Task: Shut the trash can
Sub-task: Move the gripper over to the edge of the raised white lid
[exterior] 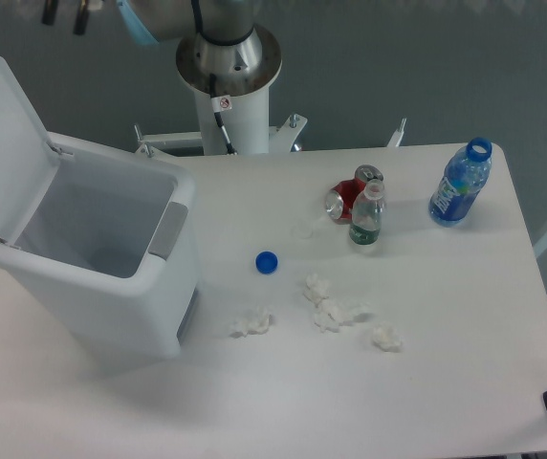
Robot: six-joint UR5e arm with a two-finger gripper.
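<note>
Trash can open, gripper high at the frame's top-left

The trash can point(92, 268) stands at the table's point(446, 382) left edge; its light, stiff lid point(6, 143) needs pushing forward from behind. The gripper point(65, 11), fingers parted, holds nothing.

Small red prohibition sign on robot pedestal point(224, 103); no legible text

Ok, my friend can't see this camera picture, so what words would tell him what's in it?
A big white trash can stands on a table with its lid up, near bottles, a can and crumpled tissues. The gripper hangs beyond the trash can.
</note>
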